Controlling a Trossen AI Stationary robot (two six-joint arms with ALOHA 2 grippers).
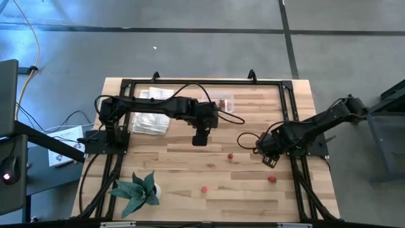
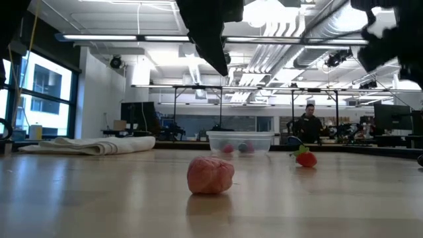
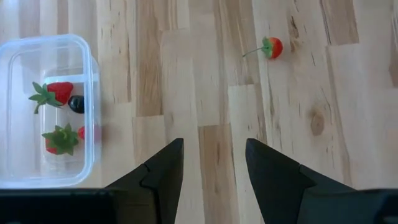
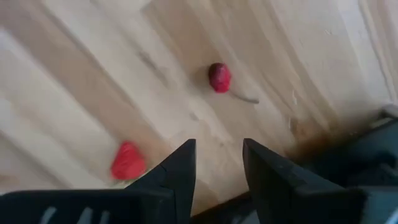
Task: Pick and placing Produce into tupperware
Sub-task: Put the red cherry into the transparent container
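from above, the left gripper [image 1: 199, 139] hangs mid-table, the right gripper [image 1: 271, 158] near a strawberry [image 1: 272, 179]. at table height, the clear tupperware [image 2: 240, 142] holds berries behind a pink piece [image 2: 210, 174]. both wrist views show jaws parted, holding nothing; the left's shows tupperware [image 3: 87, 112].

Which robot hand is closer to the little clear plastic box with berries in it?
Left. The left gripper hovers just beside the clear plastic box; the right gripper is farther off, near loose berries.

Red produce [image 3: 272, 47], clear tupperware [image 3: 37, 50]
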